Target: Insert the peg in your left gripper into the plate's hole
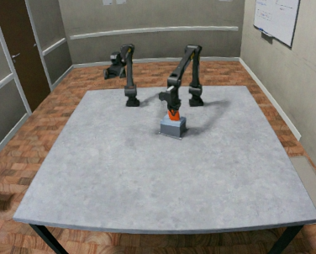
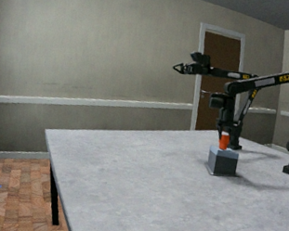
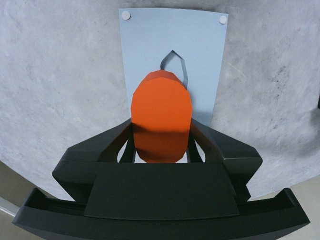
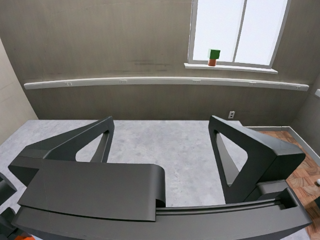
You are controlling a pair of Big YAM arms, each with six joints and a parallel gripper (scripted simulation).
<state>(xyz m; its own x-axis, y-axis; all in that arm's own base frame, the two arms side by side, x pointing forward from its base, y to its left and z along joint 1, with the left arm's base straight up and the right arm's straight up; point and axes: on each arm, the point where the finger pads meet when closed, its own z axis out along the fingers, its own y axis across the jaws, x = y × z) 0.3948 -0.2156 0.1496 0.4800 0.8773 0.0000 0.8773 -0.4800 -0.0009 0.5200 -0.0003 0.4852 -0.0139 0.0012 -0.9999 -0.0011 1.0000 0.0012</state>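
My left gripper (image 1: 173, 110) (image 2: 223, 128) (image 3: 161, 120) has its fingers closed on the flanks of the orange peg (image 1: 176, 115) (image 2: 224, 141) (image 3: 161, 108), which sits between them, long axis of its top running out from the palm. Peg is over the plate (image 1: 167, 122) (image 2: 230, 153) (image 3: 144, 33), covering the near part of the hole (image 3: 172, 60). Far end of the hole shows beyond the peg, a little to the right of its tip in the wrist view; its outline looks slightly turned against the peg's. I judge a small shift and twist before lowering gently. Right gripper (image 2: 179, 68) (image 4: 161, 121): fingers wide, nothing between, farther from the plate.
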